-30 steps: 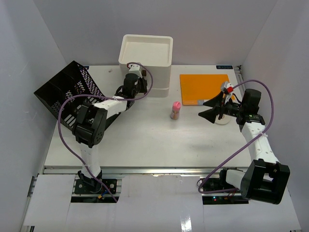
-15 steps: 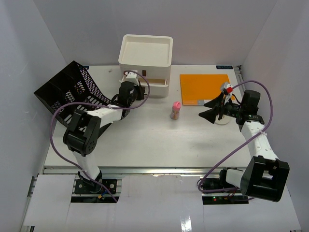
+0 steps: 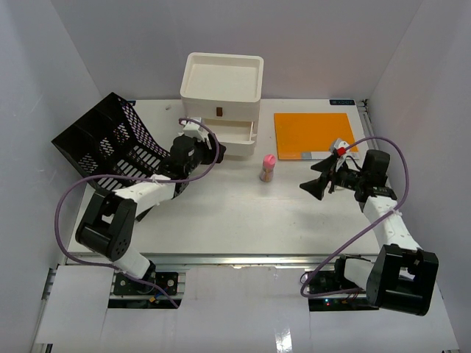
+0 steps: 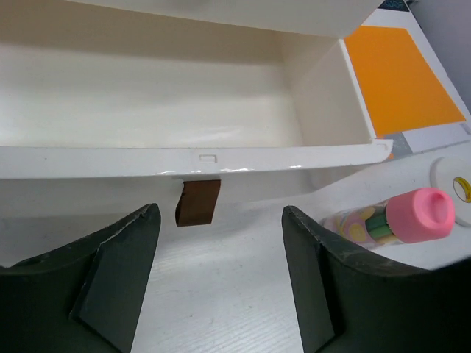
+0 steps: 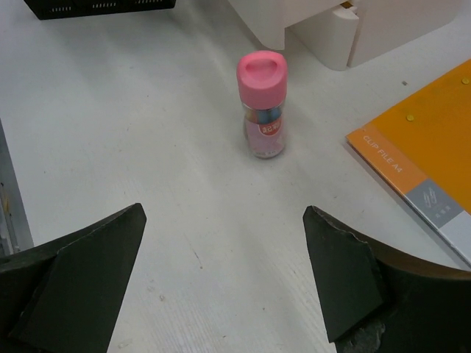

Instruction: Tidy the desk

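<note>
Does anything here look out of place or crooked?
Yes. The black rack at the left sits tilted rather than flat, and a drawer of the white box stands open, apparently empty.

Blk/white arms [image 3: 143,190], purple cables [image 3: 59,224], probably blk tools [image 5: 222,213].

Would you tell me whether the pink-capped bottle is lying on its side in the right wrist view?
No, the pink-capped bottle stands upright on the desk, with its cap on top.
</note>
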You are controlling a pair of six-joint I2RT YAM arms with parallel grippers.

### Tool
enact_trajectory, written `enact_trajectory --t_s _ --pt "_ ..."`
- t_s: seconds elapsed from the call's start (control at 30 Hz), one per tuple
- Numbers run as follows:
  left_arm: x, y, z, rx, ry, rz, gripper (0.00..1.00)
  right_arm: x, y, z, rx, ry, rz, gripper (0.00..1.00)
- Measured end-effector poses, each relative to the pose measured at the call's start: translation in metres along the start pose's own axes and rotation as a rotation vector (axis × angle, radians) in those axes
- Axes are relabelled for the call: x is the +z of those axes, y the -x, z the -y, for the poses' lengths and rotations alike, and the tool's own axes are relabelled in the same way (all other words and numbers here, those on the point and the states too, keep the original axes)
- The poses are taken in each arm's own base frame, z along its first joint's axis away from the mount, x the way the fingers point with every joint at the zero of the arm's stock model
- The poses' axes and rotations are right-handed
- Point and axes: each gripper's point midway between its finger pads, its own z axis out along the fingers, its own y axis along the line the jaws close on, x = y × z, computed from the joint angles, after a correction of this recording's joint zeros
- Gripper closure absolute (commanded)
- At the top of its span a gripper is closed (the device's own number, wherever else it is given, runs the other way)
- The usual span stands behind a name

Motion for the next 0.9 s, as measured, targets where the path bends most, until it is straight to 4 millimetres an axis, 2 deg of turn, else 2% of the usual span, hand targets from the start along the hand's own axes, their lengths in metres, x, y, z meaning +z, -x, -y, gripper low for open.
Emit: enact_trajectory --t_s 0.13,0.23,0.33,0.5,0.57,0.63,0.77,0.9 --pt "-0.007 0.003 0.007 -0.007 -0.028 -0.017 0.08 0.01 -0.007 -0.004 -0.058 -0.017 -0.022 0.02" --pt "-0.021 0.009 0.015 0.011 -0.055 -0.037 0.04 0.033 -0.011 -0.008 -0.124 -0.041 -0.074 0.01" --pt "-0.044 0.03 0.026 0.046 -0.092 -0.014 0.02 0.061 -0.018 -0.015 -0.159 -0.042 -0.132 0.07" --pt "-0.1 0.071 0.049 0.121 -0.18 0.102 0.02 0.095 -0.029 0.0 -0.147 -0.1 -0.233 0.1" --pt "-0.126 0.07 0.052 0.155 -0.212 0.131 0.02 0.108 -0.022 0.008 -0.149 -0.117 -0.243 0.1" --pt "-0.141 0.062 0.05 0.184 -0.225 0.138 0.02 0.118 -0.013 0.015 -0.161 -0.132 -0.241 0.1" --pt "-0.157 0.036 0.041 0.219 -0.219 0.097 0.02 0.138 0.002 0.027 -0.177 -0.153 -0.235 0.09" --pt "-0.167 0.033 0.041 0.235 -0.233 0.108 0.02 0.152 -0.003 0.032 -0.158 -0.15 -0.257 0.03"
